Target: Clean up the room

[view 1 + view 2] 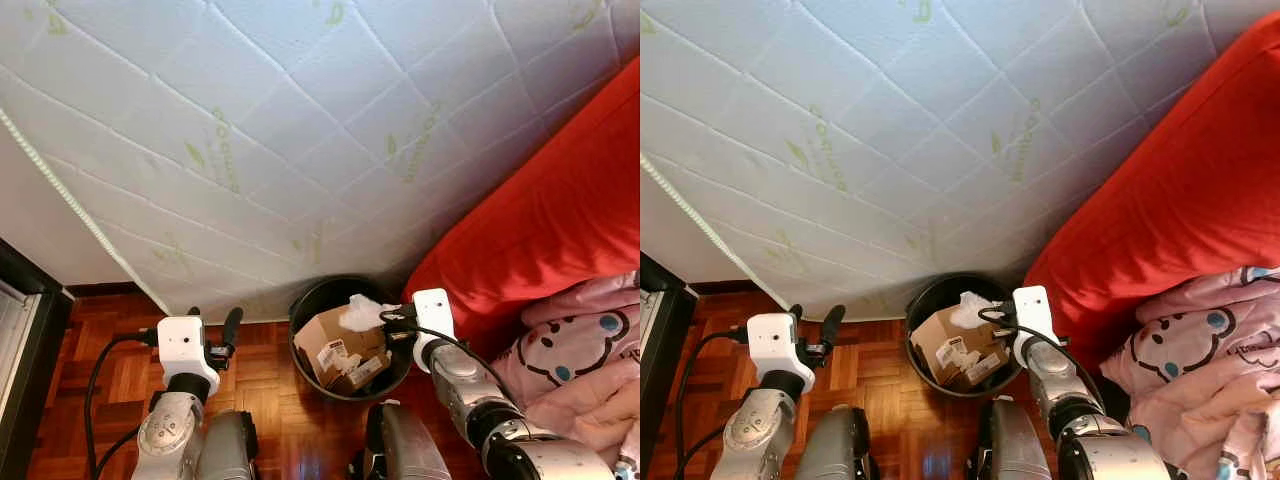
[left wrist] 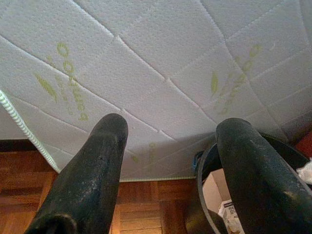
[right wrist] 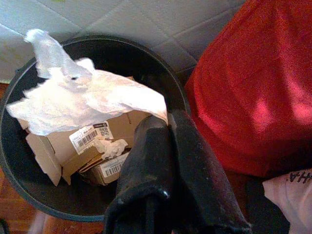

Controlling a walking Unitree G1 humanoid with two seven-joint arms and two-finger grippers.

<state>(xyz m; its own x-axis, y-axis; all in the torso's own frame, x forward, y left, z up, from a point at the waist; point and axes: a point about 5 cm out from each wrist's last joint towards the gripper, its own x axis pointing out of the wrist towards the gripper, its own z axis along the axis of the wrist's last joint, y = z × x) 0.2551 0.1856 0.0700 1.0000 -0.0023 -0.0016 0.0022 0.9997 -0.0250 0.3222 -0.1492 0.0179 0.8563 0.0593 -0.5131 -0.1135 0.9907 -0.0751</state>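
Both fingers of the right tool pinch a white tissue above the black bin.

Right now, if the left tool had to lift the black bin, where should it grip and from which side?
A judgement: grip the bin at its near-left rim, coming from above with one finger inside and one outside. The thin rim is bare there; cardboard boxes crowd the middle, and the right tool holds a white tissue over the right rim.
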